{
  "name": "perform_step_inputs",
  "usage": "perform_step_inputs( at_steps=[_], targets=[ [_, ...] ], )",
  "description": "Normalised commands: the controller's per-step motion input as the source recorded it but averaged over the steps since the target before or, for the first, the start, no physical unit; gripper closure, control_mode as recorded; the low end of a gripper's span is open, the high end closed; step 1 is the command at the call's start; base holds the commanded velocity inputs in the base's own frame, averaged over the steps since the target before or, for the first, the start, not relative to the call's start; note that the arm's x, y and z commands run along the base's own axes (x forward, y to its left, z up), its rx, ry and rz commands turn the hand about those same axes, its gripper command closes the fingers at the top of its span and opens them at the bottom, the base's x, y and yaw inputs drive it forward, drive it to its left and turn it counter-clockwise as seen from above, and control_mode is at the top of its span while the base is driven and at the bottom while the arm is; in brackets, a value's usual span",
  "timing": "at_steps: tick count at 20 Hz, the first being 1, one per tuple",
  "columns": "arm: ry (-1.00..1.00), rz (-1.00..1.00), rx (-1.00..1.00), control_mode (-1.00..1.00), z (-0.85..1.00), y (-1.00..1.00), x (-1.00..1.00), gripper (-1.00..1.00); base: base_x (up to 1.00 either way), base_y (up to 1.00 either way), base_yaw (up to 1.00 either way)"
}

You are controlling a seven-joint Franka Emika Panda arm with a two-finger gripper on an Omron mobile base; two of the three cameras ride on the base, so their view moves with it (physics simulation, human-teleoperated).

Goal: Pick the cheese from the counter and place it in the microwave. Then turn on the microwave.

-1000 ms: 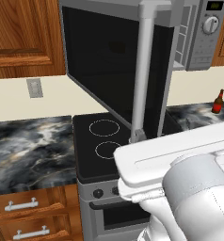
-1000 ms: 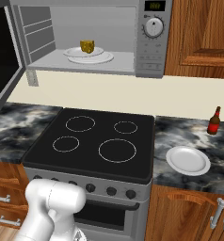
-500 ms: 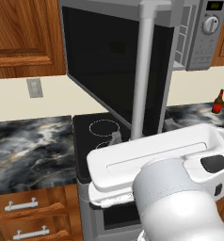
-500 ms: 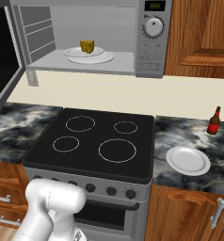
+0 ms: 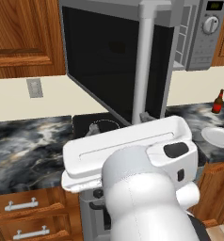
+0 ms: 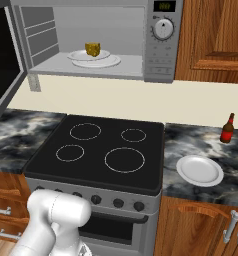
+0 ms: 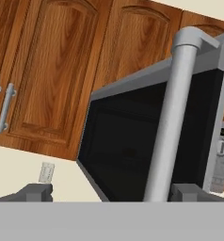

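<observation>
The cheese point(image 6: 93, 49) is a small lumpy yellow chunk. We see it on a white dish point(image 6: 96, 60) inside the open microwave point(image 6: 162, 45), at about 11 o'clock in the right base view. The gripper point(image 7: 109, 192) has its fingertips point(image 7: 36, 192) spread wide and holds nothing; the long silver handle point(image 7: 170, 127) of the door rises between them. The right base view shows the bottle point(image 6: 227, 129) and the plate point(image 6: 199, 170) on the counter point(image 6: 191, 141).
</observation>
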Motion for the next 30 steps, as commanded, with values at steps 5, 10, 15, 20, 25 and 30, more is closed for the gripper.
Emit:
perform_step_inputs(
  at_steps=[5, 10, 15, 20, 25, 30],
  targets=[
    [0.0, 0.0, 0.0, -1.0, -0.13, 0.04, 0.43, -1.0, 0.0, 0.0, 0.0],
    [0.0, 0.0, 0.0, -1.0, -0.19, 0.08, 0.48, -1.0, 0.0, 0.0, 0.0],
    [-0.01, 0.0, 0.0, -1.0, -0.15, 0.24, 0.45, -1.0, 0.0, 0.0, 0.0],
    [0.0, 0.0, 0.0, -1.0, -0.12, 0.26, 0.44, -1.0, 0.0, 0.0, 0.0],
    [0.0, 0.0, 0.0, -1.0, -0.13, 0.27, 0.41, -1.0, 0.0, 0.0, 0.0],
    [0.0, 0.0, 0.0, -1.0, -0.08, 0.04, 0.18, -1.0, 0.0, 0.0, 0.0]
  ],
)
